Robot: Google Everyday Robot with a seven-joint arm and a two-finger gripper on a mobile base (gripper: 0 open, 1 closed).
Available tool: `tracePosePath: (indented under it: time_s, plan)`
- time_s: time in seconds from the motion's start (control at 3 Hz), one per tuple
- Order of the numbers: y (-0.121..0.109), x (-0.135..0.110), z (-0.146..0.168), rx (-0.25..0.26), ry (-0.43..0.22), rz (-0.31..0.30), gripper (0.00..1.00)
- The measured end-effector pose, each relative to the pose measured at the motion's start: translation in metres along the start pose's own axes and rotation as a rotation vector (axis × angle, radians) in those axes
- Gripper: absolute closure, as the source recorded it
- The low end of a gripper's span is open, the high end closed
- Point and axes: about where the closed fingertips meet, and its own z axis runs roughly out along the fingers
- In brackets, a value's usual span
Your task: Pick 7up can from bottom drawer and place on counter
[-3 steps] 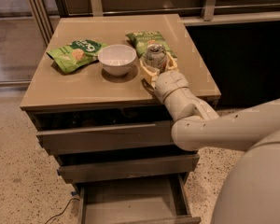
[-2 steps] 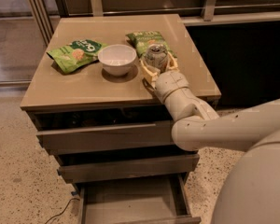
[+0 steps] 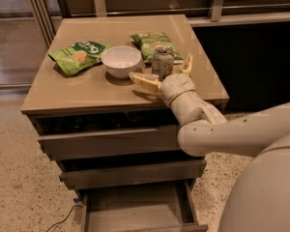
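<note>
The claw (image 3: pixel 160 67) has let go and spread its fingers wide, leaving the 7up can (image 3: pixel 163 60) standing upright between them on the counter (image 3: pixel 87 88), just beside the white bowl (image 3: pixel 121 60) and in front of a green snack bag (image 3: pixel 149 39), with the bottom drawer (image 3: pixel 135 208) open below.

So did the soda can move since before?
No. The 7up can sits in the same spot on the counter, just right of the white bowl. The gripper is open around it.

Pincer (image 3: pixel 165 74) gapes over counter's (image 3: pixel 87 88) front edge; 7up can (image 3: pixel 162 59) and white bowl (image 3: pixel 121 60) block just beyond it
</note>
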Motion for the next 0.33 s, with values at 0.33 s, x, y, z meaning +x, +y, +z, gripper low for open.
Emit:
tracePosePath:
  time_s: [0.33]
  plan:
    - [0.0000,0.0000,0.0000,0.000,0.000,0.000,0.00]
